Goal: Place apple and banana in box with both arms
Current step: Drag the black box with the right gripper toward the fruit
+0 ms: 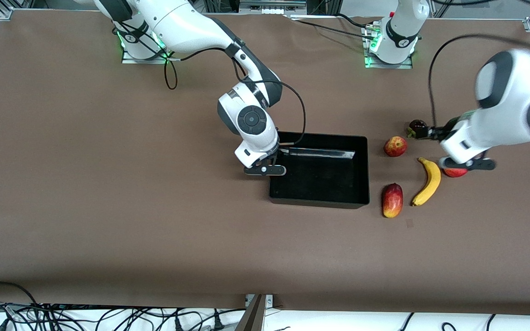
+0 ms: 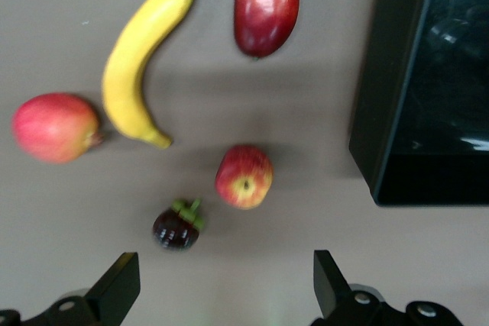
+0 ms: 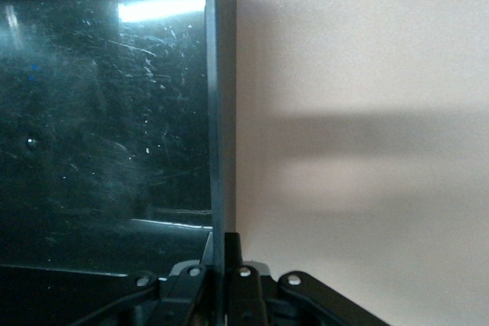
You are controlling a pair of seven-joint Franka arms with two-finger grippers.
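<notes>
Both arms (image 1: 187, 27) are glossy white shells with black bands at the joints, a round dark grey cap on each wrist, and thin black cables looping from link to link. Each base (image 1: 391, 43) sits on a metal plate and glows green at its foot. The left gripper (image 2: 225, 295) and the right gripper (image 3: 221, 276) are matte black with two flat fingers, with silver screw heads showing on the linkages.
</notes>
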